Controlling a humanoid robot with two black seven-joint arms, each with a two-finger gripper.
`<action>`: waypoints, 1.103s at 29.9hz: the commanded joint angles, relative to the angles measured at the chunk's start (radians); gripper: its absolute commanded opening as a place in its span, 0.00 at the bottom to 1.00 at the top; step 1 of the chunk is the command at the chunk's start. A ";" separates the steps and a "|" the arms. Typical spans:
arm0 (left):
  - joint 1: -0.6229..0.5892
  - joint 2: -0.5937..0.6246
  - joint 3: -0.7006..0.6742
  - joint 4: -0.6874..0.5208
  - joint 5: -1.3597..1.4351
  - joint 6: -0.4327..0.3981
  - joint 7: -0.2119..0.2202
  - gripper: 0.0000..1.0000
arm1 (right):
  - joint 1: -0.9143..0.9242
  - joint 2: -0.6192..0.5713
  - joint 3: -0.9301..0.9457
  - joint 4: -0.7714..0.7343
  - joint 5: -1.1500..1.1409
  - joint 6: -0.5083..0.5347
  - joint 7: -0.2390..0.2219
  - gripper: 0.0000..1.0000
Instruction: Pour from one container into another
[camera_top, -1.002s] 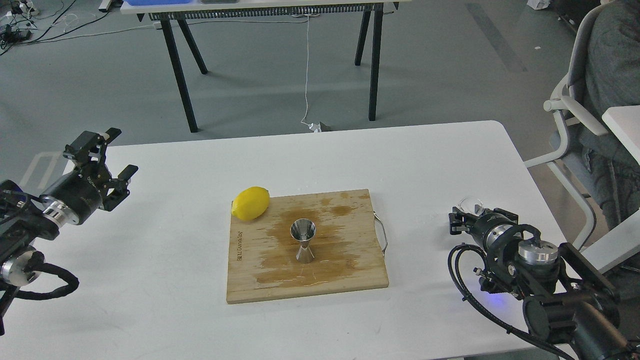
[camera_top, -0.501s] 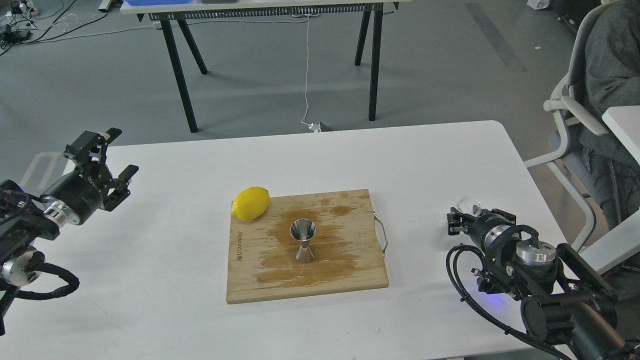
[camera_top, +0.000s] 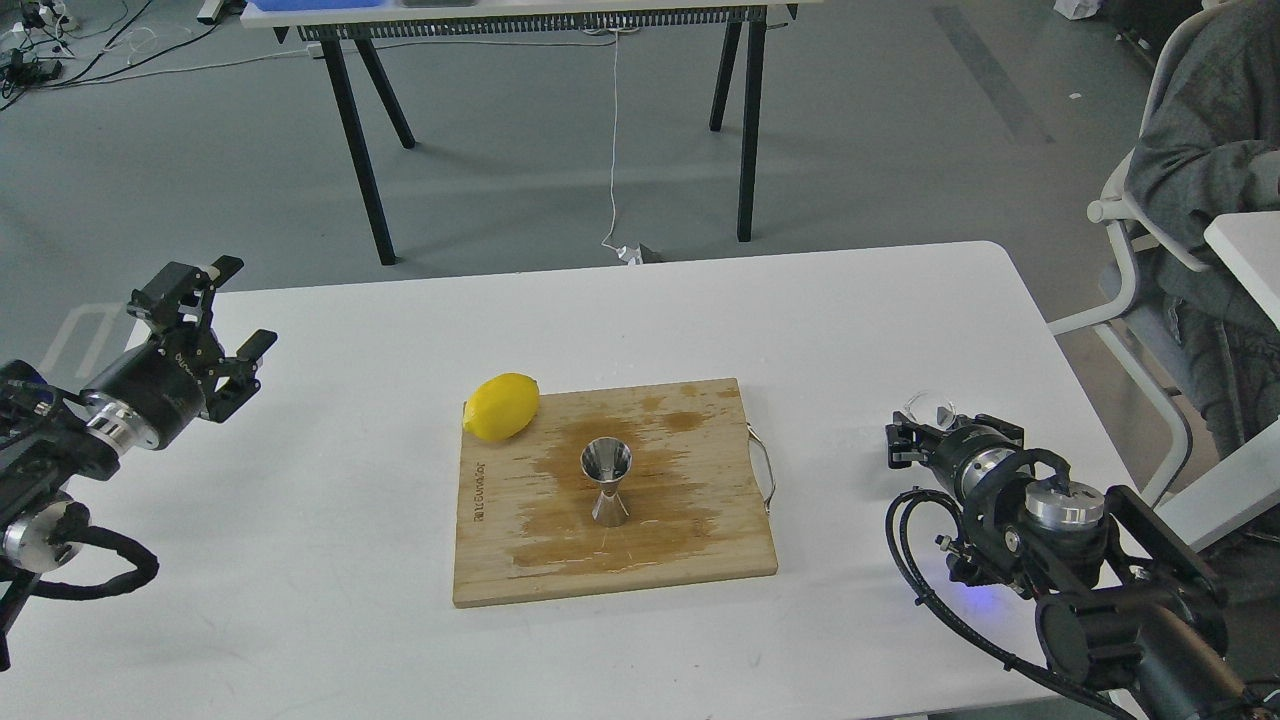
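Observation:
The steel hourglass jigger (camera_top: 606, 482) stands upright in the middle of the wooden cutting board (camera_top: 690, 540), which shows wet stains around it. The small clear glass cup (camera_top: 928, 406) is at the right side of the table, held at the tip of my right gripper (camera_top: 930, 432), which is shut on it, well to the right of the board. My left gripper (camera_top: 243, 305) hovers open and empty over the table's far left, far from both containers.
A yellow lemon (camera_top: 501, 405) rests at the board's back left corner. The board has a metal handle (camera_top: 764, 470) on its right edge. A seated person (camera_top: 1215, 170) and chair are beyond the table's right edge. A black-legged table (camera_top: 540, 20) stands behind.
My right gripper has shifted slightly left and away with the glass cup in it. The left arm, jigger and lemon have stayed put. The person at right moved an arm.

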 joint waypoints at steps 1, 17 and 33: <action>0.000 0.000 0.000 0.000 0.000 0.000 0.000 0.99 | 0.000 -0.006 -0.006 0.015 -0.017 0.000 0.003 0.01; 0.001 -0.003 0.000 0.000 0.000 0.000 0.000 0.99 | -0.015 -0.009 -0.014 0.016 -0.020 0.000 0.003 0.37; 0.000 -0.003 0.000 0.000 0.000 0.000 0.000 0.99 | -0.023 -0.008 0.008 0.018 -0.020 0.000 0.003 0.68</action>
